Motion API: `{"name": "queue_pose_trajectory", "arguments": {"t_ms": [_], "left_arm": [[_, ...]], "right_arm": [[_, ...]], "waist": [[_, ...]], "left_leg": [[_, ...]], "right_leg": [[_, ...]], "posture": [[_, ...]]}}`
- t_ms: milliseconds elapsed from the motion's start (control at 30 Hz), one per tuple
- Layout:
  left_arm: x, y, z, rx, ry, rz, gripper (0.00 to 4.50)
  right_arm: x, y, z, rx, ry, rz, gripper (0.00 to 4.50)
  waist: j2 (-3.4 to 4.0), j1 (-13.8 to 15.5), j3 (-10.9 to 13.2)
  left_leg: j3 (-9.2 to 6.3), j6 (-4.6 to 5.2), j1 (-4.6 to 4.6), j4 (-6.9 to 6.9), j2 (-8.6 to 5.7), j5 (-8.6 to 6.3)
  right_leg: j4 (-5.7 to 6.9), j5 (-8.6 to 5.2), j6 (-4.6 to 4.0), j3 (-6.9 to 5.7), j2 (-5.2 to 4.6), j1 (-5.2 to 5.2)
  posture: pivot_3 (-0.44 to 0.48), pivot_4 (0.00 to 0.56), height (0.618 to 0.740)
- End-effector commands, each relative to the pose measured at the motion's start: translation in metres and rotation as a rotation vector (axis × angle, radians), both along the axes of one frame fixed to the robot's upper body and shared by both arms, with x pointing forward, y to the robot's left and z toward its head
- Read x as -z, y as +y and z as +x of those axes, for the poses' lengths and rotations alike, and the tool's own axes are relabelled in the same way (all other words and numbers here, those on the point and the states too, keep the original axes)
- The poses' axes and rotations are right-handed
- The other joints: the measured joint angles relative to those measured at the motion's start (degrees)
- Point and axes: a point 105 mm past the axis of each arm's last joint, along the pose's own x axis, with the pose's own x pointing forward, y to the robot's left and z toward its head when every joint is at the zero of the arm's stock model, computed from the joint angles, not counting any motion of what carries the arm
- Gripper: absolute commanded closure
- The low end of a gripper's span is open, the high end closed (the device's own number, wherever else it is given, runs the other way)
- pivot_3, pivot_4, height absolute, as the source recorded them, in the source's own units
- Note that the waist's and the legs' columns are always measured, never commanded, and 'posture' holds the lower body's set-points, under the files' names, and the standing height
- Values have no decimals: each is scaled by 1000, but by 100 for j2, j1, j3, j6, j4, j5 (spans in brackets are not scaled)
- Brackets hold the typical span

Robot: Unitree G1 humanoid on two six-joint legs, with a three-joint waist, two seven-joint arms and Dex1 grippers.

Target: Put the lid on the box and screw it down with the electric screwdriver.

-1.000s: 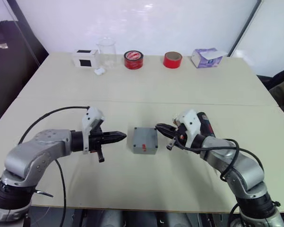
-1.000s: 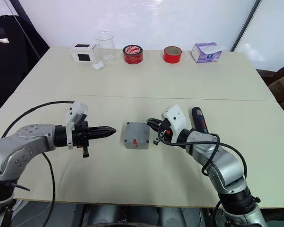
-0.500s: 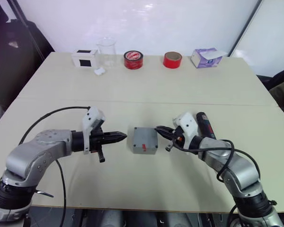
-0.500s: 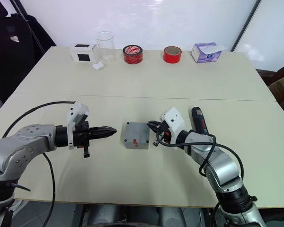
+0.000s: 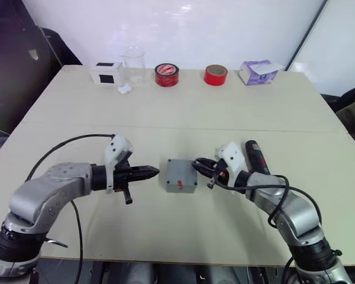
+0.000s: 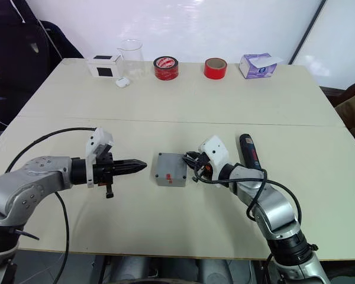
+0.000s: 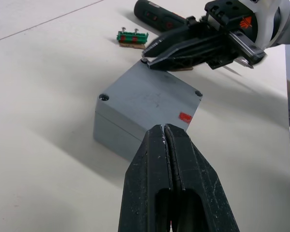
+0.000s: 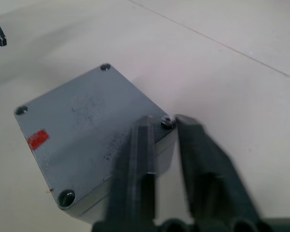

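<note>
Right wrist view, right gripper (image 8: 170, 126) slightly parted at box (image 8: 87, 140) corner, left gripper (image 7: 165, 145) closed nearby.

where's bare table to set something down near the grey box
Free: the wide strip between the box and the far row from the white box to the tissue box, and the near edge. Crowded: both box sides, left gripper, right gripper, screwdriver.
</note>
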Motion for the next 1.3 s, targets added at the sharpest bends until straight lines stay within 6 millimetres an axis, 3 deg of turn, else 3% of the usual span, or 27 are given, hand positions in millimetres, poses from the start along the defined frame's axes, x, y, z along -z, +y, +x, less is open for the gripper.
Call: {"name": "queue_pose_trajectory", "arguments": {"t_ms": [33,167,300,333,433,533,667,900,1033,1300], "left_arm": [[-9,-4,-3,19,-53,-19,4500],[-14,-7,-2,17,-59,-57,4500],[-29,-10,11,-34,-137,-99,4500],[-36,-17,9,32,-114,-137,4500],[-40,-33,-2,245,-120,-73,4500],[-37,-40,-9,354,-161,7,4500],[-38,-48,-15,446,-211,54,4500],[-31,-52,-18,462,-237,82,4500],[-28,-50,-19,432,-230,78,4500],[-19,-47,-15,331,-223,67,4500]], "right_arm": [[-11,-2,2,-1,-39,10,2001],[-21,-9,3,22,-45,31,552],[-43,-24,7,95,-46,94,552],[-58,-39,10,125,-35,118,259],[-89,-96,22,310,68,43,259],[-82,-123,16,370,351,-48,259],[-78,-149,9,416,540,-115,259],[-52,-158,-8,369,798,-157,259],[-39,-165,-10,411,855,-207,259],[-23,-161,-7,408,934,-260,259]], "waist": [[0,0,0],[0,4,0],[0,16,0],[0,9,0],[14,19,13],[20,14,11],[9,-5,5],[19,-10,11],[19,-4,11],[19,2,11]], "left_leg": [[0,0,0,0,0,0],[0,0,0,0,0,0],[-1,0,-1,1,0,0],[-1,-1,-2,1,0,1],[-1,-1,-7,4,-1,1],[1,-6,-30,15,-7,6],[-1,1,-36,-3,1,2],[-5,2,-65,2,0,2],[-3,2,-68,8,-1,2],[-6,1,-69,9,-1,2]], "right_leg": [[0,0,0,0,0,0],[0,0,0,0,0,0],[1,1,1,0,-2,1],[1,1,1,0,-2,1],[5,3,4,-1,1,-5],[-1,8,-9,0,-6,-21],[-12,7,-9,-11,8,-26],[-10,19,13,-5,8,-57],[-12,18,12,-1,2,-57],[-10,20,14,-2,3,-58]], "posture": [[0,150,740],[0,150,740],[0,150,740],[0,150,740],[0,150,740],[0,150,740],[0,150,740],[0,150,740],[0,150,740],[0,150,740]]}}
